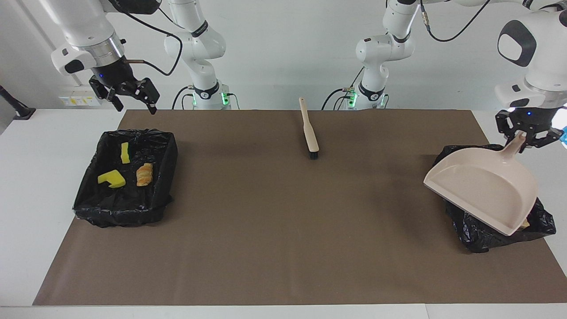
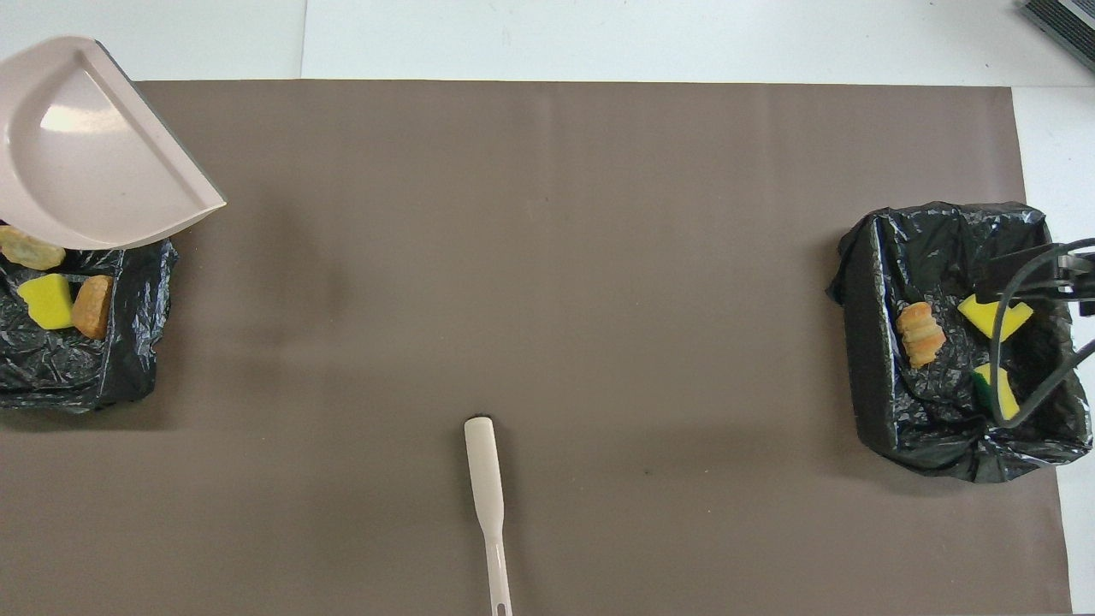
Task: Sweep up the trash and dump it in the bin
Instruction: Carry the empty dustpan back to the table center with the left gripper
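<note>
My left gripper [image 1: 525, 136] is shut on the handle of the beige dustpan [image 1: 483, 190], held tilted in the air over the black-lined bin [image 1: 480, 235] at the left arm's end. The pan [image 2: 85, 162] hides most of that bin's trash. Yellow [image 2: 47, 301], orange [image 2: 92, 305] and tan [image 2: 30, 252] scraps show beside it. The other bin [image 1: 119, 212] holds two yellow scraps [image 1: 113, 178] and an orange one [image 1: 144, 174]. Above that bin my right gripper [image 1: 130, 95] hangs open and holds nothing.
The beige hand brush [image 1: 310, 133] with black bristles lies on the brown mat [image 1: 283, 230] near the robots, midway between the bins, its handle [image 2: 494, 565] pointing toward them. White table borders the mat.
</note>
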Available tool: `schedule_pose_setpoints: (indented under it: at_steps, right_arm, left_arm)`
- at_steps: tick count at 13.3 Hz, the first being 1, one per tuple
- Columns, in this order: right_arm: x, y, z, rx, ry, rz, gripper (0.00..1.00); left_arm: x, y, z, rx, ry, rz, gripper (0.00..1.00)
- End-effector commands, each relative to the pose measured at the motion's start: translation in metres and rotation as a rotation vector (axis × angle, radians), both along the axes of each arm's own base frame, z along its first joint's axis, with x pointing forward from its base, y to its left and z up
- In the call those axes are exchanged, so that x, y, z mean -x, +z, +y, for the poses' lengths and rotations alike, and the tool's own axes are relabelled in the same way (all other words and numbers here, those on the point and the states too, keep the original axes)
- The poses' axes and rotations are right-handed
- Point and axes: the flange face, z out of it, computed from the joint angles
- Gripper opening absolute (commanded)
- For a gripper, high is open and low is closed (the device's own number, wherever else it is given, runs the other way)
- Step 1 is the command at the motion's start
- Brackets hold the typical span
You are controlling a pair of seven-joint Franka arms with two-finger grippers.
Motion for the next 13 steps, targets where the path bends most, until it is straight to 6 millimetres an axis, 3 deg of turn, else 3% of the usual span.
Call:
schedule_pose_setpoints:
  at_steps: [1,5,8,13]
  right_arm:
    - [0.005,0.001,0.001,0.001,-0.016,-0.003,1.00]
    - [0.005,0.002,0.001,0.001,-0.016,-0.004,1.00]
    - [0.005,0.002,0.000,0.001,-0.018,-0.004,1.00]
    - [0.005,0.001,0.000,0.001,-0.018,-0.003,1.00]
  left_arm:
    - [0.033,-0.010,-0.056,0.094,0.243,-0.006,0.00]
    - [0.059,-0.044,-0.170,0.118,0.465,-0.002,0.00]
    - [0.069,-0.063,-0.232,0.182,0.526,0.035,0.00]
    - [0.076,-0.160,-0.360,0.198,0.514,0.032,0.00]
